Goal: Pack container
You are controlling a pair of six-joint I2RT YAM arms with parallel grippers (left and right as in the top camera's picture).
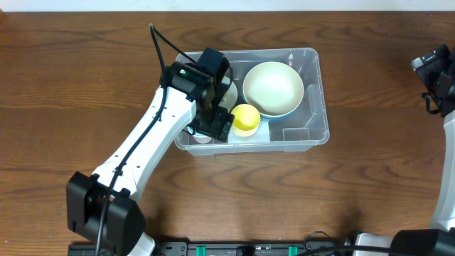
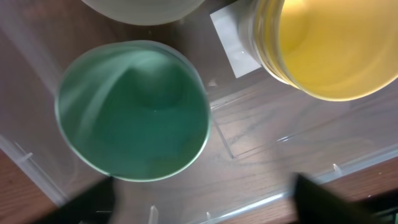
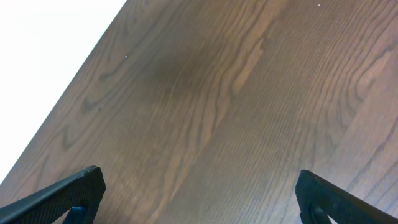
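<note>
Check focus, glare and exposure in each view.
Overhead: sharp and evenly lit. Left wrist: soft, with the green cup and yellow cup blurred close up and glints on the container. Right wrist: table grain sharp, upper-left corner blown white.

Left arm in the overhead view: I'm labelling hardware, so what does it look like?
The left arm has smooth white tubular links with black joints and a black boxy base. A thin black cable loops off its wrist, where a small green light glows. Its pincer is black.

In the container (image 1: 317,132) a bowl (image 1: 273,89) sits behind and right of a cup (image 1: 246,119).
</note>
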